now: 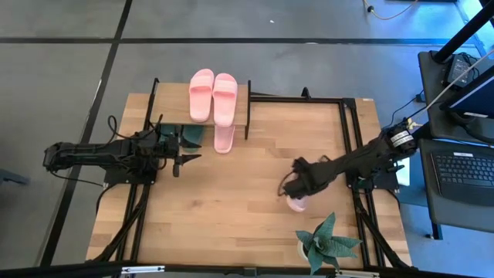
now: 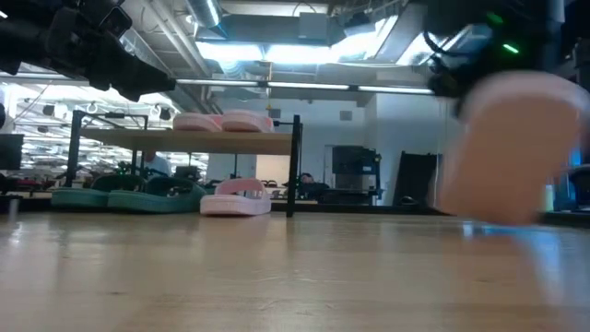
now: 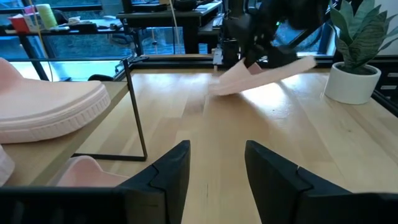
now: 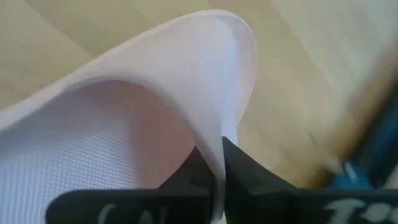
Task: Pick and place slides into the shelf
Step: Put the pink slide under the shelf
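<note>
Right pincer (image 1: 296, 194) clenched on edge of pink slide (image 1: 296, 204), lifted off tabletop (image 1: 231, 216), tilted, near potted plant (image 1: 324, 243). Shelf (image 1: 241, 116) lay well apart from your held slide, across tabletop; slide's long axis hard to tell. Left pincer (image 1: 185, 158) released, waiting just beside shelf, so nearer it. Pink pair (image 1: 212, 96) sat on shelf top; single pink slide (image 1: 224, 139) and green slides (image 2: 129, 196) under it. Wood tabletop flat; workshop room behind.

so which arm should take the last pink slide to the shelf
Right. The right gripper is already shut on the pink slide, lifted off the table. The left gripper is open and empty beside the shelf, so it would need a handover.
</note>
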### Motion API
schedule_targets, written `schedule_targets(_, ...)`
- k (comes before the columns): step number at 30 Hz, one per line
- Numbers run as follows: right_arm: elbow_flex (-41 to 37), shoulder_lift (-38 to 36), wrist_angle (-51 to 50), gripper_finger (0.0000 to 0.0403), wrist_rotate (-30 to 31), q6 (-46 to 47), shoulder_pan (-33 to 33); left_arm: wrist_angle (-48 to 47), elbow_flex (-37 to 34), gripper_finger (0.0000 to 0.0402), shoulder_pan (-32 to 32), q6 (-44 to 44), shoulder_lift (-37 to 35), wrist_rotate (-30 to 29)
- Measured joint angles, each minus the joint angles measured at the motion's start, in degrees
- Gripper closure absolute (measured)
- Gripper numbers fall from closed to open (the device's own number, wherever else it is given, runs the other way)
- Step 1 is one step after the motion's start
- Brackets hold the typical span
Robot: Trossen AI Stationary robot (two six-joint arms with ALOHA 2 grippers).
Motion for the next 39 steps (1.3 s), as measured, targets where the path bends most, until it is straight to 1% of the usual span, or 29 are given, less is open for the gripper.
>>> schedule_targets(4, 6.91, 0.86, 5.78, 0.0392, 7.15, -10.61, -3.4, -0.01, 0.02, 0.0255, 0.0, 0.0, 0.0, -0.02)
schedule_targets(6, 10.2, 2.63, 9.99, 0.0392, 8.78, -18.0, -5.54, -0.01, 0.02, 0.0255, 0.0, -0.02, 0.0, -0.04)
schedule_targets(9, 14.56, 6.72, 16.88, 0.0392, 8.79, -29.62, -8.9, -0.01, 0.02, 0.0255, 0.0, 0.0, 0.0, -0.02)
schedule_targets(11, 17.69, 10.55, 19.72, 0.0392, 8.19, -36.25, -10.89, -0.03, 0.02, 0.0255, 0.0, -0.02, 0.0, -0.02)
schedule_targets(15, 24.33, 18.84, 19.45, 0.0392, 7.29, -45.34, -14.12, -0.05, 0.02, 0.0255, 0.0, -0.1, 0.0, -0.02)
schedule_targets(18, 28.39, 24.04, 19.37, 0.0392, 7.18, -50.18, -15.65, -0.19, 0.02, 0.0255, 0.0, -0.13, 0.0, -0.02)
schedule_targets(21, 32.42, 27.95, 19.55, 0.0392, 7.27, -52.77, -16.53, -1.41, 0.02, 0.0255, 0.0, -0.15, 0.0, -0.02)
schedule_targets(25, 37.18, 32.2, 19.72, 0.0392, 7.47, -52.8, -17.27, -2.56, 0.02, 0.0255, 0.0, -0.15, 0.0, 0.0)
schedule_targets(32, 44.08, 38.06, 23.68, 0.0392, 7.95, -53.09, -18.27, -2.63, 0.02, 0.0255, 0.0, -0.16, 0.0, -0.16)
schedule_targets(36, 46.82, 39.91, 22.75, 0.0392, 7.92, -53.33, -18.42, -2.88, 0.02, 0.0255, -0.01, -0.2, 0.0, -0.37)
schedule_targets(39, 47.06, 40.0, 22.37, 0.0392, 7.91, -51.84, -18.41, -3.18, 0.02, 0.0255, 0.0, -0.22, 0.0, -0.37)
